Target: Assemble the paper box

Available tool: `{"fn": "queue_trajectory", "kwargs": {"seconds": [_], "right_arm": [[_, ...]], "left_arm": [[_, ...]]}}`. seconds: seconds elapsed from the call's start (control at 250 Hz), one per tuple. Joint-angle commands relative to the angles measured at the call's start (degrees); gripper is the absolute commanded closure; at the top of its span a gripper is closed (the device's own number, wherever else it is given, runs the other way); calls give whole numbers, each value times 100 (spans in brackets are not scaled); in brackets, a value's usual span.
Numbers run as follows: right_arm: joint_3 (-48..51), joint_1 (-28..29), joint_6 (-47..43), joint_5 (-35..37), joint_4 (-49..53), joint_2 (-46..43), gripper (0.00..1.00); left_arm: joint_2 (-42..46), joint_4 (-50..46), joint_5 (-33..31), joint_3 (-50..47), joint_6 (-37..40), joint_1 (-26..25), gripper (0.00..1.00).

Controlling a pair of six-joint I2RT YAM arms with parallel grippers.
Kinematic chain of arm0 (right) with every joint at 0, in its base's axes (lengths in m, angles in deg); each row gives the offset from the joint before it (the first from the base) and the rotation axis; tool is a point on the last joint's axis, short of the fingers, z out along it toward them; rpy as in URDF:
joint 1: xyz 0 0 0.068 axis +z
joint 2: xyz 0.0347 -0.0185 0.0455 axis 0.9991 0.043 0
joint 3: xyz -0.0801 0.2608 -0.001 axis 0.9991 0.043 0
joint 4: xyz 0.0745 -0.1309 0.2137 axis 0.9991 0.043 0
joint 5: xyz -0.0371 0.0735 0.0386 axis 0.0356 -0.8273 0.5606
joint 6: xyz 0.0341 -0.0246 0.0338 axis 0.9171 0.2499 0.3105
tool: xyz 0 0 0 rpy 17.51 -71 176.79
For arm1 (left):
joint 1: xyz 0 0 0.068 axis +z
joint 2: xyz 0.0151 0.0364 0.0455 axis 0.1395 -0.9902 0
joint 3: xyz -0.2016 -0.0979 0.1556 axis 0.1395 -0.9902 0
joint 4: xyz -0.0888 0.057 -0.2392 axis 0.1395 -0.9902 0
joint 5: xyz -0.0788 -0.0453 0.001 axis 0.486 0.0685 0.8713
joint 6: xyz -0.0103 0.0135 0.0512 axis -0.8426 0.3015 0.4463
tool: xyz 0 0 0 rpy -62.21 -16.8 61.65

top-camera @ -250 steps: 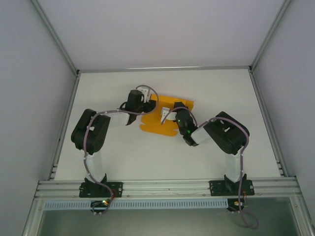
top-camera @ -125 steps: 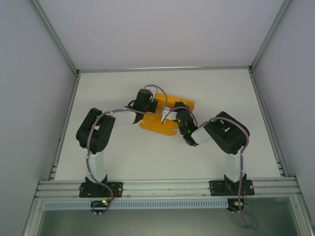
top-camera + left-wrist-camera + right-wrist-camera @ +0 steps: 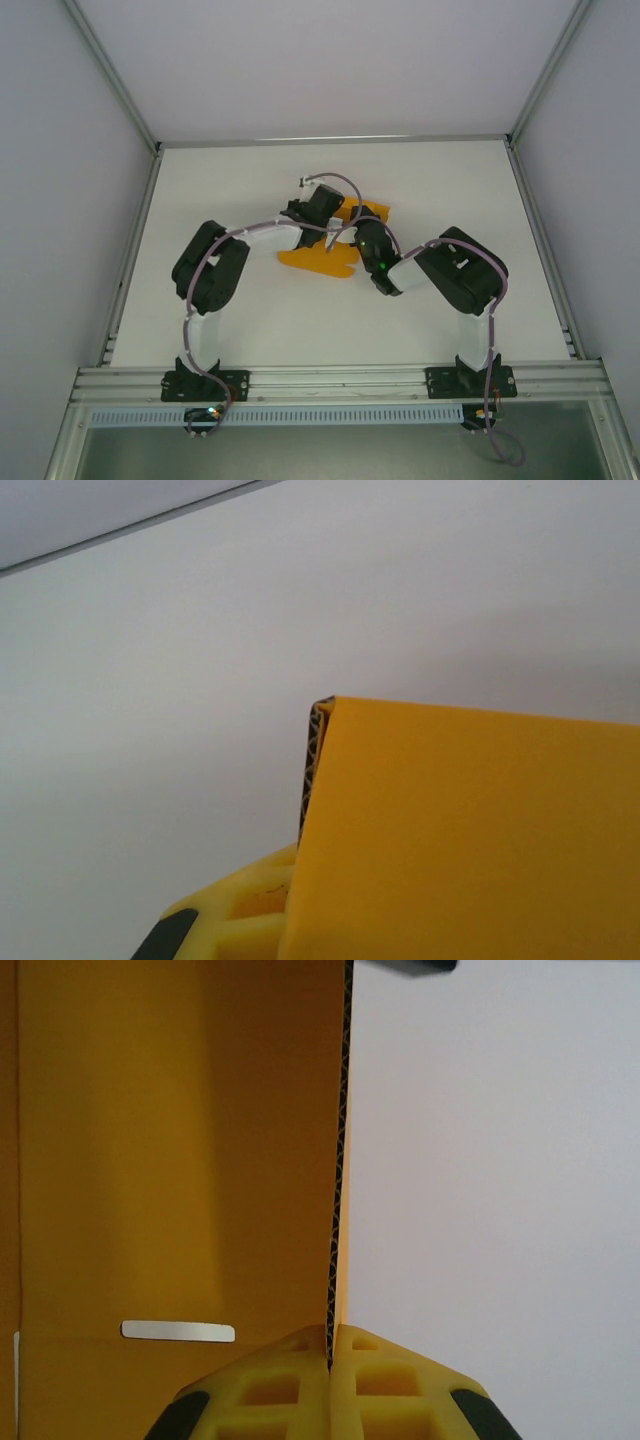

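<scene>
Corrugated orange paper box (image 3: 318,258): right gripper (image 3: 330,1338) clamped on a raised panel's edge; left gripper (image 3: 328,208) grip unclear (card hides it). Risk: opposing pulls could tear the fold.

The paper box (image 3: 170,1160) is matt corrugated card, fluting bare at its cut edge. The right tool (image 3: 331,1345) has yellow moulded plastic fingers (image 3: 385,1390); the worktop (image 3: 280,320) is smooth matt white.

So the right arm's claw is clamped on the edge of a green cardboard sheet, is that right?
Not green. The right wrist view shows that the paper box is orange-yellow card. The rest holds: the right gripper is closed on the thin edge of one of its panels, with a finger pad on each side.
</scene>
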Motion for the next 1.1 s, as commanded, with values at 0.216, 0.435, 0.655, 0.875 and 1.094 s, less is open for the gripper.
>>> {"fn": "queue_trajectory", "kwargs": {"seconds": [0.216, 0.435, 0.655, 0.875, 1.094], "right_arm": [[298, -44, 84, 491, 1010, 212, 100], [293, -44, 96, 495, 1003, 199, 100], [341, -39, 94, 487, 946, 195, 100], [354, -35, 86, 453, 907, 187, 100], [360, -35, 52, 460, 878, 205, 100]], "left_arm": [[-503, -1514, -1897, -109, -610, 622, 89], [-202, -135, -910, -744, 129, 744, 73], [541, 2117, 935, -1995, 484, 885, 53], [983, 4542, 3470, -3148, 485, 1450, 42], [806, 5200, 4791, -3218, 315, 1835, 41]]}}
